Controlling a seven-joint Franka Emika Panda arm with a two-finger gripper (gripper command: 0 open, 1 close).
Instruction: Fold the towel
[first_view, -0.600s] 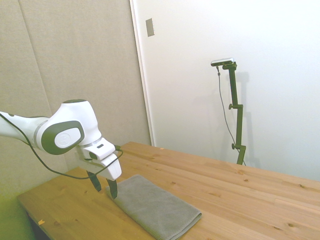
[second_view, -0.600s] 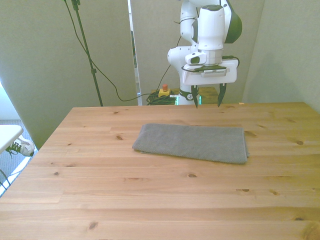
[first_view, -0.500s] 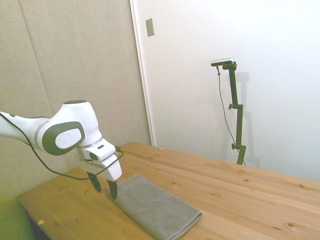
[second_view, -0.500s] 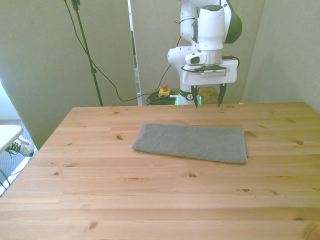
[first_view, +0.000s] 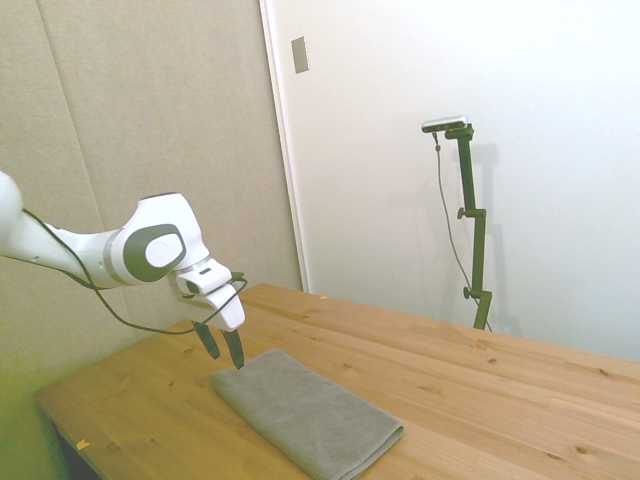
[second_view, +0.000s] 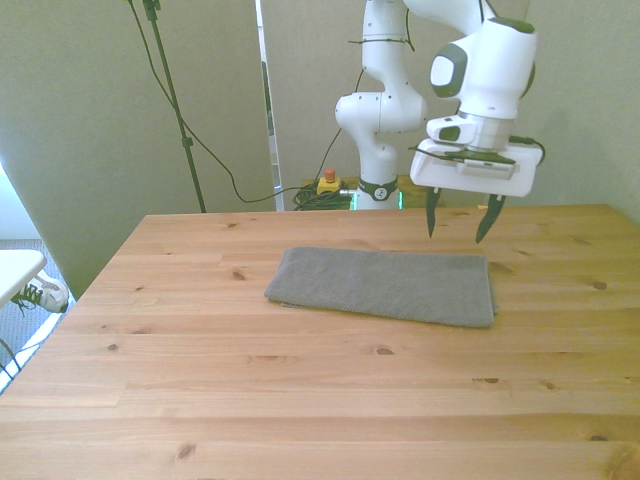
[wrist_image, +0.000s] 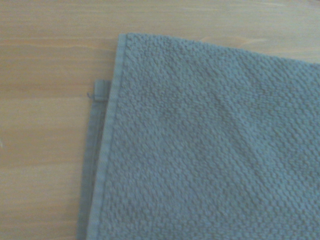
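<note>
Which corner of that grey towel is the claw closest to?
The far corner on the front view's right. The open gripper hangs just above it, while the towel's other three corners lie well away.

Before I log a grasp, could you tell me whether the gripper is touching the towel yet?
Apart. In the front view the open gripper hangs above the far right corner of the towel, with bare table visible under its fingertips.
</note>
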